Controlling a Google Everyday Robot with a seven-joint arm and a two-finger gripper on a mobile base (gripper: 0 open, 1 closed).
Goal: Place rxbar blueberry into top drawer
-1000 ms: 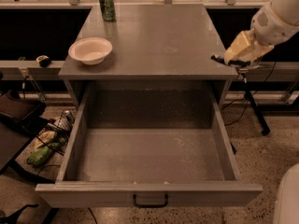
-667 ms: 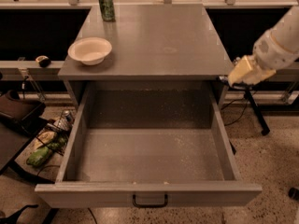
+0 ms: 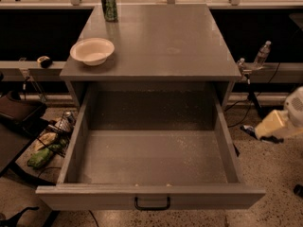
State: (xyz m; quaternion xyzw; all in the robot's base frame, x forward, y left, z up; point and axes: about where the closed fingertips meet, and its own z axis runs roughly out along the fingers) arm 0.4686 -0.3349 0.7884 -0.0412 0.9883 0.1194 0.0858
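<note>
Gripper (image 3: 273,126) hangs low at the far right of the camera view, outside the drawer (image 3: 151,197) and well clear of its right wall; I cannot tell whether it is open or closed. A dark flat strip sticks out from under its pale tip towards the drawer, and that is most likely the snack bar (image 3: 258,132), since no bar lies in the drawer or on the table (image 3: 161,41). A second ago the gripper was up at the table's right edge, and it has since dropped down and swung out to the right. My reading is that it has the bar off the table but has not yet brought it over the opening, so the placing itself is still to do

Nearest is the drawer front with its black handle (image 3: 152,204). Behind it the speckled floor lies bare from wall to wall, so the bar has plenty of room to land. The right wall is tall and stands between the gripper and that floor, so the gripper will probably need to rise over this edge before moving left. The table's overhang shades the back of the drawer, so the front half is the freer target. Farther back, the bowl (image 3: 92,50) and the green can (image 3: 109,4) sit on the left of the tabletop, well away from any likely path
</note>
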